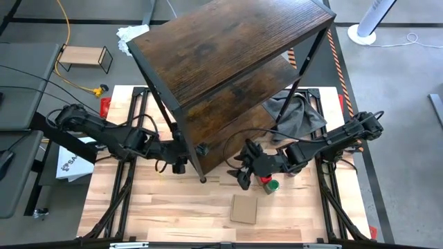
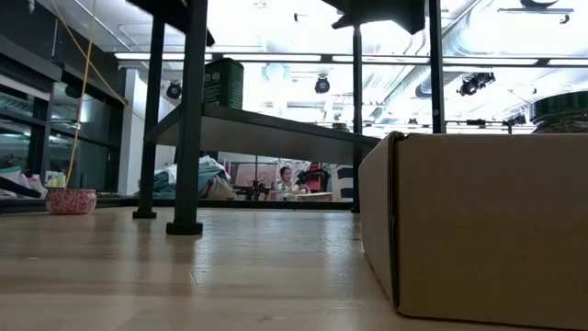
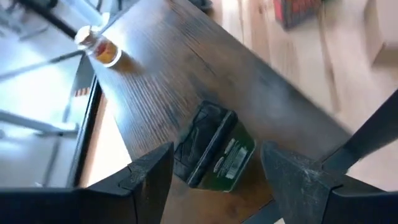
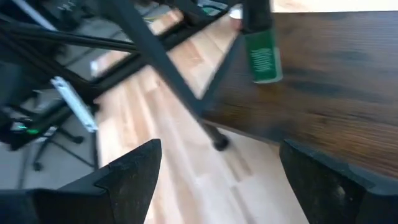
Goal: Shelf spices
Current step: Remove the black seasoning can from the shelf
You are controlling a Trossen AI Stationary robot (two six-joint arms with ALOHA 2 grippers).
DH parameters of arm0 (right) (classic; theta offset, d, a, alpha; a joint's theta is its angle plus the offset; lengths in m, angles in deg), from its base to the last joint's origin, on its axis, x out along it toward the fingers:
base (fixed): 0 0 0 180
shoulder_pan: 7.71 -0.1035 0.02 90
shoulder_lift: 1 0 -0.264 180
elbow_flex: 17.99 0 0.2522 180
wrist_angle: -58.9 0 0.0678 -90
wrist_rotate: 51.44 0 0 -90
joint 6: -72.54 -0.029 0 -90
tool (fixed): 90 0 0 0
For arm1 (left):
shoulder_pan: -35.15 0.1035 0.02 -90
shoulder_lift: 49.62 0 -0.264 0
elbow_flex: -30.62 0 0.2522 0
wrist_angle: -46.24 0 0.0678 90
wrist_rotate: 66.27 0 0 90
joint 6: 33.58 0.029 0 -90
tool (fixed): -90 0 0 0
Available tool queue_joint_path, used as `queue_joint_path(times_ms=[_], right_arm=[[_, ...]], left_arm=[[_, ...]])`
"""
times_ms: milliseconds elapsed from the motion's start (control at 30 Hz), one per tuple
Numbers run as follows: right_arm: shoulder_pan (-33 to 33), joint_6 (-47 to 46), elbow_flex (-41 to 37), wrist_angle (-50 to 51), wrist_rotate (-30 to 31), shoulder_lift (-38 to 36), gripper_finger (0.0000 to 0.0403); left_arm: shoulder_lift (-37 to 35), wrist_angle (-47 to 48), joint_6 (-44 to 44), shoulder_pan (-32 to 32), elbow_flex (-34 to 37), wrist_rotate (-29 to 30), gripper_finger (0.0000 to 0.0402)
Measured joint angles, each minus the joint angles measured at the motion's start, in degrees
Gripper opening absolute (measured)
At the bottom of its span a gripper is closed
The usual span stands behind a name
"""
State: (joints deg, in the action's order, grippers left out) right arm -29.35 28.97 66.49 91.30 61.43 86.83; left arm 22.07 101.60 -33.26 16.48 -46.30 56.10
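The shelf (image 1: 228, 62) of dark wood-grain boards stands at the table's far middle. On a low board stands a green spice container with a dark lid (image 3: 214, 152), also seen in the low view (image 2: 223, 85) and the right wrist view (image 4: 261, 56). My left gripper (image 3: 214, 177) is open at the shelf's front left leg (image 1: 181, 164), with a finger on either side of that container and a gap on each side. A pale-capped jar (image 3: 99, 48) sits farther along the same board. My right gripper (image 1: 242, 176) is open over the table, beside a red boxy spice (image 1: 264, 180) and a green-lidded one (image 1: 273, 185).
A brown cardboard box (image 1: 243, 209) lies near the table's front and fills the low view's right (image 2: 487, 221). The shelf's foot (image 4: 219, 144) stands close to my right gripper. Grey cloth (image 1: 297, 114) lies under the shelf's right side. A small light-wood rack (image 1: 84, 57) stands off the table.
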Motion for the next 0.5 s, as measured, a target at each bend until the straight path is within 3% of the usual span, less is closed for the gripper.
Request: queue_joint_path(times_ms=[200, 500], right_arm=[[-1.4, -0.6, 0.0, -5.5, -1.7, 0.0, 0.0323], [-3.5, -7.0, 0.0, -6.1, -1.4, 0.0, 0.0323]], left_arm=[[3.1, -1.4, 13.6, 3.3, 0.0, -0.6, 0.0239], [5.2, -1.9, 18.4, 7.8, 0.0, -7.2, 0.0239]])
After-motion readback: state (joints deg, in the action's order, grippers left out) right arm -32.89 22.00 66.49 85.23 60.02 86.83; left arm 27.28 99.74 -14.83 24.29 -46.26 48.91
